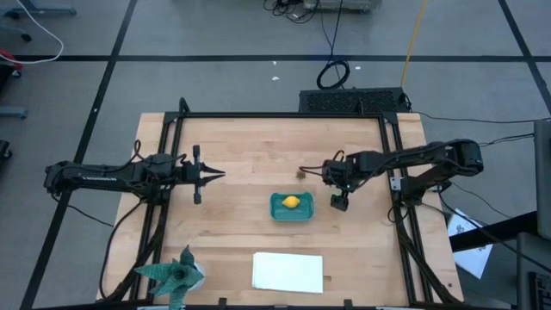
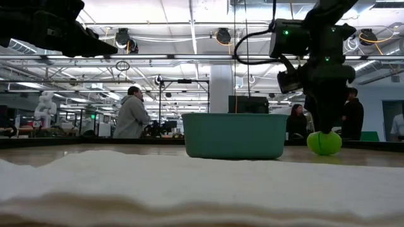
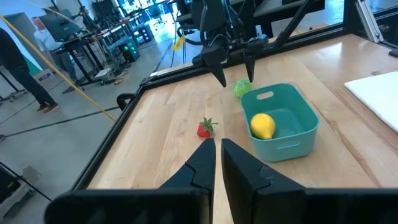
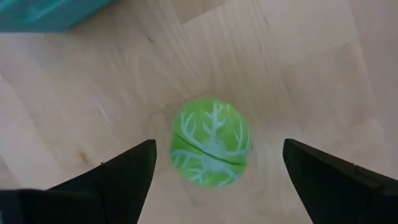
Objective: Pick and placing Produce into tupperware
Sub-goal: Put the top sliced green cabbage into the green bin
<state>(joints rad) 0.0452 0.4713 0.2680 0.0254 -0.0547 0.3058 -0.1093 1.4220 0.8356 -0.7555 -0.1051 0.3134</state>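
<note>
The right claw point(image 4: 214, 165) hangs wide open over the green piece point(image 4: 211, 149), 1 finger each side, gripping nothing. The lemon point(image 1: 292, 202) lies in the teal tub point(image 1: 281, 212) at centre frame. The red piece point(image 3: 204, 128) sits on the bench point(image 1: 241, 155). The left claw point(image 3: 217, 151) hovers at left, nearly closed, empty.

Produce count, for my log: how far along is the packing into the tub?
Done: the yellow lemon lies in the teal tub. In hand: the right gripper is open, straddling the green round piece on the table beside the tub, not yet gripped. Left: the small red piece sits loose on the wood. The left gripper waits, shut.
</note>
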